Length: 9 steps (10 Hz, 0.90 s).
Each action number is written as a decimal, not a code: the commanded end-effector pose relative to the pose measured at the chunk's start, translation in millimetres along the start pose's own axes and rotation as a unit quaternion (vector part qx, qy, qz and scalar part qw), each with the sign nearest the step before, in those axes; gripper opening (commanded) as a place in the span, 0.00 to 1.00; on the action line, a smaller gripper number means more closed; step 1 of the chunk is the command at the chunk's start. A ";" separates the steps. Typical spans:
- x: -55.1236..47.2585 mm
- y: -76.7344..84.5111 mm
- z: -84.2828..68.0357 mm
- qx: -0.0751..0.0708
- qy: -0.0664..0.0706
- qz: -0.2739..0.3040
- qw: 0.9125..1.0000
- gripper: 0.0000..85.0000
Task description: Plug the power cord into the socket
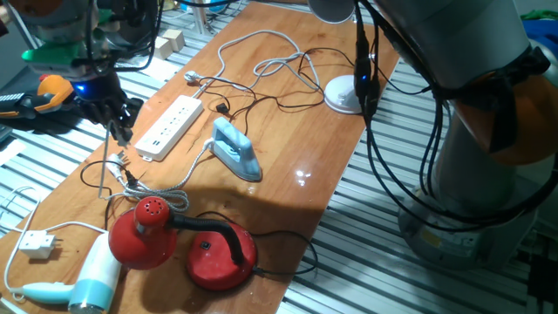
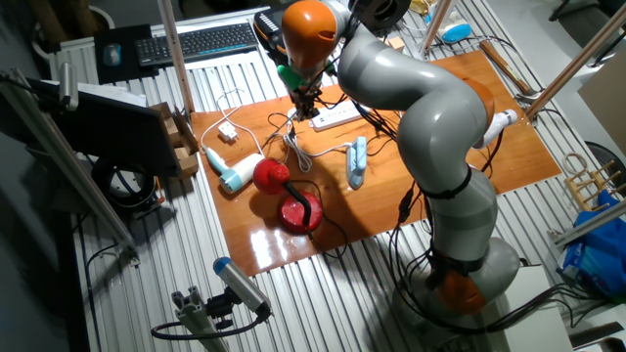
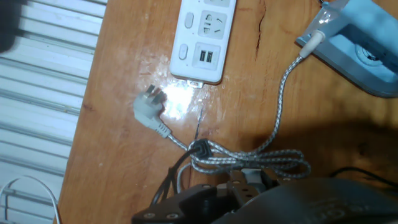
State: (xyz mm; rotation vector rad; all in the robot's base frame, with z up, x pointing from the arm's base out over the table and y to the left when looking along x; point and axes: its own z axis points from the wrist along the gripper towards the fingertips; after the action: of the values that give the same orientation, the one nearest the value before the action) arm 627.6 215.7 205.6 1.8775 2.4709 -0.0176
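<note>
Hovering my end effector [image 1: 118, 131] above the counter [image 1: 288, 192] by the socket's [image 1: 171, 126] near end; I cannot tell its finger spread. The power cord [image 1: 261, 100] trails beyond the socket, its plug unclear.

The socket [image 1: 171, 125] is a long white power strip lying flat on the wooden table [image 1: 288, 174], set roughly parallel to its long edges. In the hand view its near end [image 3: 202, 40] shows a rounded switch, a pair of small ports and one outlet above them, all unoccupied.

The power cord [image 1: 277, 105] is a thin black cable snaking loosely across the tabletop past the strip's far end. Its small plug seems to lie close to the strip, not inserted.
</note>
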 end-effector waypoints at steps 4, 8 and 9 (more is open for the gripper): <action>16.1 -1.6 -11.8 0.003 0.004 0.010 1.000 0.00; 29.1 -4.1 -24.8 0.006 0.006 0.009 1.000 0.00; 30.1 -4.4 -26.4 0.005 0.009 0.008 1.000 0.00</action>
State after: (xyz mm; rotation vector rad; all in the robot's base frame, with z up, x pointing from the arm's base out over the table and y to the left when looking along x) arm 614.6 244.5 231.4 1.9101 2.4724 -0.0097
